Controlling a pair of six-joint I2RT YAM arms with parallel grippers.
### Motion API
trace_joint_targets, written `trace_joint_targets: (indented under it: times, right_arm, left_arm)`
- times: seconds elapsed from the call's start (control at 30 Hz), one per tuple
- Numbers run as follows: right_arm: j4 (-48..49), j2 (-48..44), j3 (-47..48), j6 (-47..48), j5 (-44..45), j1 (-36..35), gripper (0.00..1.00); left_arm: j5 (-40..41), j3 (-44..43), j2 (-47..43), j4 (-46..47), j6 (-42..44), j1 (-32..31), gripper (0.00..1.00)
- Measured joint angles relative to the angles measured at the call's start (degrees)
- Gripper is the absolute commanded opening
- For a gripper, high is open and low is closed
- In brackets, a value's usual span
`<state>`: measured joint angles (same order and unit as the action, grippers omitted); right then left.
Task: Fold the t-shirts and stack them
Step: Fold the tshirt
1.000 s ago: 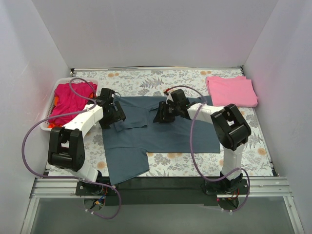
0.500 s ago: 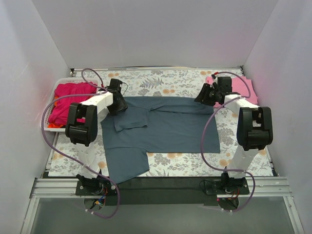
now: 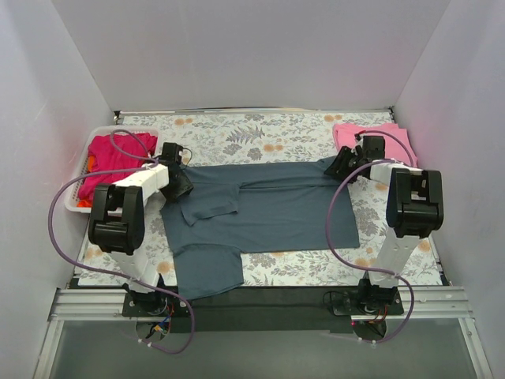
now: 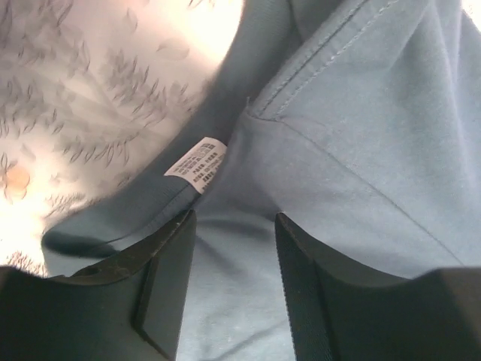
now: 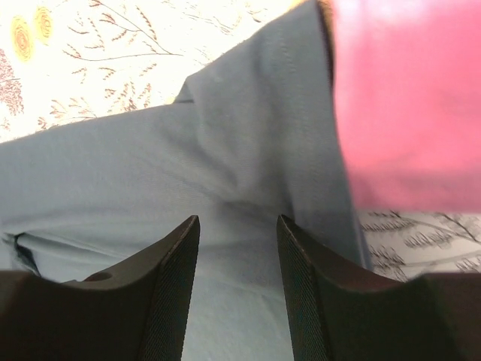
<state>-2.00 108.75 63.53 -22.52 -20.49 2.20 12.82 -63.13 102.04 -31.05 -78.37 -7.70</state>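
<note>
While both sets of jaws are standing roughly half closed, the left gripper (image 4: 234, 219) is poised over the dark slate t-shirt (image 3: 268, 209). Cloth is lying loose beneath its fingers (image 4: 169, 278), and the white care label (image 4: 197, 164) is sitting just above them. The right gripper (image 5: 237, 219) is poised over the same shirt at its upper right corner, with creases running into the gap. From the top view the shirt is lying mid-frame on the floral table cover (image 3: 252, 134), its top edge stretching between the two grippers and one sleeve folding inward at left. The folded pink t-shirt (image 3: 377, 136) is sitting upper right, just beside the slate shirt's corner. The magenta t-shirt (image 3: 110, 158) is lying in the white basket (image 3: 79, 197) at far left.
</note>
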Motion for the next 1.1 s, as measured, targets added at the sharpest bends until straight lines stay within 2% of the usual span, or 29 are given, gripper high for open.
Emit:
trace_joint_targets:
  times: [0.17,0.3,0.47,0.63,0.87,1.1]
  right_arm:
    - [-0.6,-1.4,-1.1,0.2,0.2,0.7,0.45]
    - [-2.6,-3.2,-1.1,1.4,1.0,-0.1,0.45]
    - [-3.7,-6.1,0.9,3.0,0.9,-2.9,0.45]
    - [-3.2,-6.1,4.8,3.8,-0.1,-6.1,0.45]
    - [-1.0,-2.6,6.2,4.3,-1.1,-6.4,0.45]
    - [-0.9,1.5,6.1,4.5,-0.3,-6.3,0.44]
  left_arm:
    - [-2.1,1.6,-2.6,-1.7,0.6,0.4,0.64]
    - [-2.8,-0.7,-3.2,-3.1,2.1,0.5,0.66]
    - [-1.0,-9.5,-2.2,-2.7,4.2,0.9,0.60]
    - [0.3,-16.9,3.6,0.2,5.7,1.0,0.55]
    - [2.3,-20.1,12.3,0.2,7.5,1.0,0.50]
    - [3.8,-22.9,14.9,0.3,8.1,1.1,0.46]
